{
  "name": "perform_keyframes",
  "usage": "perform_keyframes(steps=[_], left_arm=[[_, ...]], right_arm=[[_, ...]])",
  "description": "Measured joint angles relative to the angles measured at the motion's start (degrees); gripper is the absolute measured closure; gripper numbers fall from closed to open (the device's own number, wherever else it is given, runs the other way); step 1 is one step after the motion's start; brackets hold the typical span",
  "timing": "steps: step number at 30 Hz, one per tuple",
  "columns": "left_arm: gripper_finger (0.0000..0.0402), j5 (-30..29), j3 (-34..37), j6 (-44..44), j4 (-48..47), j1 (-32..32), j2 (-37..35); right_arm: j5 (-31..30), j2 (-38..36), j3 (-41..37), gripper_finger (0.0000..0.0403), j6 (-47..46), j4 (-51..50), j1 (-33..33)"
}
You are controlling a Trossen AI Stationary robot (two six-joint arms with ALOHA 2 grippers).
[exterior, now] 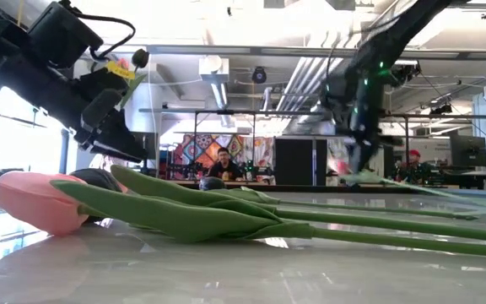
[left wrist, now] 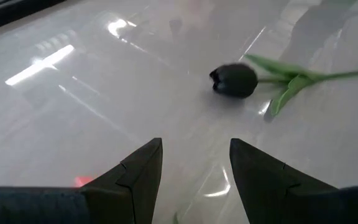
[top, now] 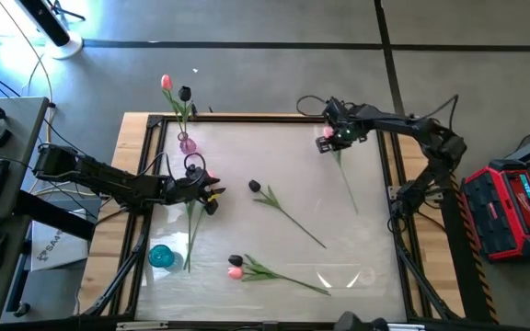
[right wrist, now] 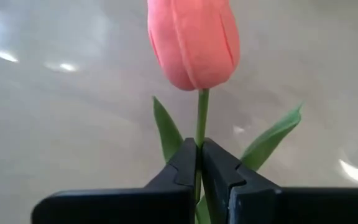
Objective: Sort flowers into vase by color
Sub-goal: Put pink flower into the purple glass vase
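Pink tulip (right wrist: 193,42) — right jaws (pinched)

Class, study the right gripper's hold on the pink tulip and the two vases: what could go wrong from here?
1. The right gripper pinches the pink tulip by its thin stem just below the head; it might pivot or slip.
2. The pink vase looks narrow and already holds two flowers, so insertion may jam.

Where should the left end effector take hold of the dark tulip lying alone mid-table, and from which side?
Grip the thin green stem just behind the dark tulip head, coming straight down from above. The flower lies flat on the white table, its stem running away from the left end effector, so fingers should straddle the stem crosswise. The rounded head would likely slip; the leaves are floppy.
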State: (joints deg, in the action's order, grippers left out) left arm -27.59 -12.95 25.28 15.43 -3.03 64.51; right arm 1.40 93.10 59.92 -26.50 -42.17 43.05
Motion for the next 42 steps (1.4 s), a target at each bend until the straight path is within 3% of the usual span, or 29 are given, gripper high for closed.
perform_keyframes(steps=[9,16,23,30,42], left_arm=[[0.0225,-0.1,0.0,-3.3,10.3,0.0,0.0],[0.0225,0.0,0.0,-5.3,16.1,0.0,0.0],[0.0225,3.1,0.0,-6.9,21.9,0.0,0.0],[0.0225,3.4,0.0,-7.8,27.5,0.0,0.0],[0.0213,6.5,0.0,-13.7,35.2,-3.0,0.0]], right_arm=[[6.1,-4.2,0.1,0.0402,4.0,20.8,-13.0],[5.0,-4.2,0.1,0.0402,4.7,37.1,-23.5],[0.9,-4.2,0.1,0.0402,6.2,51.0,-29.8],[-3.4,-4.0,0.1,0.0402,11.2,55.1,-33.9],[-0.9,-3.4,0.2,0.0402,20.5,63.7,-36.5]])
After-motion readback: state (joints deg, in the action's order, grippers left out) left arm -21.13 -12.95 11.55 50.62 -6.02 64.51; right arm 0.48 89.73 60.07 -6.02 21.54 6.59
